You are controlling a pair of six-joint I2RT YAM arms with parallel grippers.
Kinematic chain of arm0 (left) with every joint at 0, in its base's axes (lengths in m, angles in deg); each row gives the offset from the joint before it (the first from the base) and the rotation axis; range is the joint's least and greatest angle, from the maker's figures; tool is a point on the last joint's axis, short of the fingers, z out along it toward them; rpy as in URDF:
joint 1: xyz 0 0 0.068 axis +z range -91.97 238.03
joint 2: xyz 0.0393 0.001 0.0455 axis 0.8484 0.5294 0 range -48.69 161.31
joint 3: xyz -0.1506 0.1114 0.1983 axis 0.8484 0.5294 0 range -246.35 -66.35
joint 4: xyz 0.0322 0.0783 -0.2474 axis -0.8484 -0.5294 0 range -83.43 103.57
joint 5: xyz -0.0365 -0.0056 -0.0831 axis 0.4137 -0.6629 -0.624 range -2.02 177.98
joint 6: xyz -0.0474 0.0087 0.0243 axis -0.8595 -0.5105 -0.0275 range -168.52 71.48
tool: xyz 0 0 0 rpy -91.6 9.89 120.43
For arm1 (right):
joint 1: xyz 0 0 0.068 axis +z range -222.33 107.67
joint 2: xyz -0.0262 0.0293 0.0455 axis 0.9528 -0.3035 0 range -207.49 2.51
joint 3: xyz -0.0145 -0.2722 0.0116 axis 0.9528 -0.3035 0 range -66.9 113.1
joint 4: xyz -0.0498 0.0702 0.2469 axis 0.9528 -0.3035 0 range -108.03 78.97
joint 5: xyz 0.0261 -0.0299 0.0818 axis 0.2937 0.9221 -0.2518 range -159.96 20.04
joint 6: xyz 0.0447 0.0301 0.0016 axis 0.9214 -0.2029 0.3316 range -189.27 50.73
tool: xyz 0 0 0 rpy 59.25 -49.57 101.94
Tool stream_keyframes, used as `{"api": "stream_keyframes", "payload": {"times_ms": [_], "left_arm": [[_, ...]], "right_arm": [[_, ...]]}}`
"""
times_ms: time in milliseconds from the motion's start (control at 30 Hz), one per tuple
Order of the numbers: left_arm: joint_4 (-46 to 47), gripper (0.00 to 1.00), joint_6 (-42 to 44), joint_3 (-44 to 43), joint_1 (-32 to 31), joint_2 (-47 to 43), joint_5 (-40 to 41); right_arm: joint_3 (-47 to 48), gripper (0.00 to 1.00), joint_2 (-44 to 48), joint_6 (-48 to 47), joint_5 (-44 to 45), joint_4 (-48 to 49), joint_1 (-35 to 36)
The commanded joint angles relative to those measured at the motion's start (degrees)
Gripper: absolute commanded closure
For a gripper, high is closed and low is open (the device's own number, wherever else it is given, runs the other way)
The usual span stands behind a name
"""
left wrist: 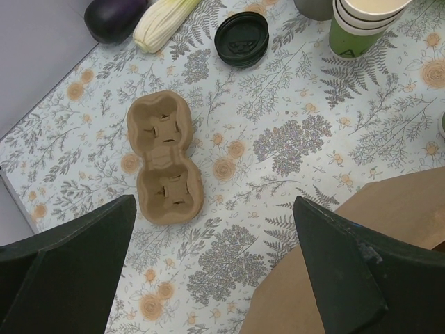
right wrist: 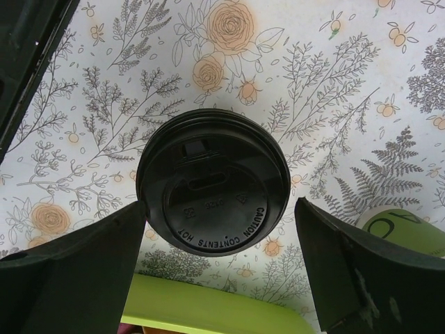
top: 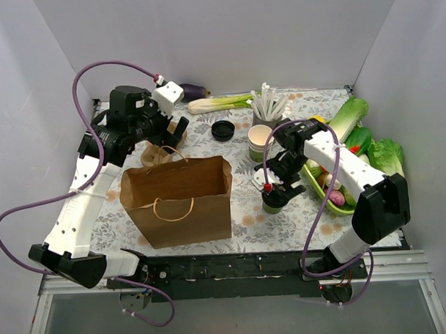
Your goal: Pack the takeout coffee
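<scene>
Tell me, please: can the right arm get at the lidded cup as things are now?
Probably yes. The right arm hangs directly over the cup, with its open fingers on either side of it. Nothing lies between them, so the way looks free.

A brown paper bag (top: 177, 200) stands open on the floral worktop (left wrist: 292, 104). Behind it lies a two-cup cardboard carrier (left wrist: 165, 156); further back, a loose black lid (left wrist: 242, 30), a stack of lidless cups (left wrist: 361, 24), an aubergine (left wrist: 115, 17) and a pale leek (left wrist: 163, 21)
</scene>
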Motion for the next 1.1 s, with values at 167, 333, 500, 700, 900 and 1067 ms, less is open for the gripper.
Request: {"api": "stream_keyframes", "payload": {"times_ms": [167,333,500,700,900,1067], "left_arm": [[0.66,0.02,0.77,0.98,0.27,-1.99,-1.45],[0.75,0.02,0.78,1.33,0.36,-1.99,-1.63],[0.66,0.02,0.78,1.42,0.36,-1.90,-1.89],[0.57,0.02,0.78,1.33,0.27,-1.81,-2.16],[0.31,0.02,0.77,1.07,0.36,-1.64,-2.42],[0.14,0.02,0.69,1.07,0.27,-1.81,-2.60]], "right_arm": [[-0.08,0.05,-1.67,0.68,2.47,0.36,2.08],[-0.53,0.06,-1.84,1.56,2.99,0.45,2.87],[0.09,0.07,-2.11,3.05,2.73,0.53,3.13],[2.46,0.05,-1.93,6.04,3.17,0.53,3.13],[3.87,0.04,-2.02,8.68,3.61,0.45,2.96],[4.22,0.03,-1.58,10.52,3.43,0.53,2.96]]}}
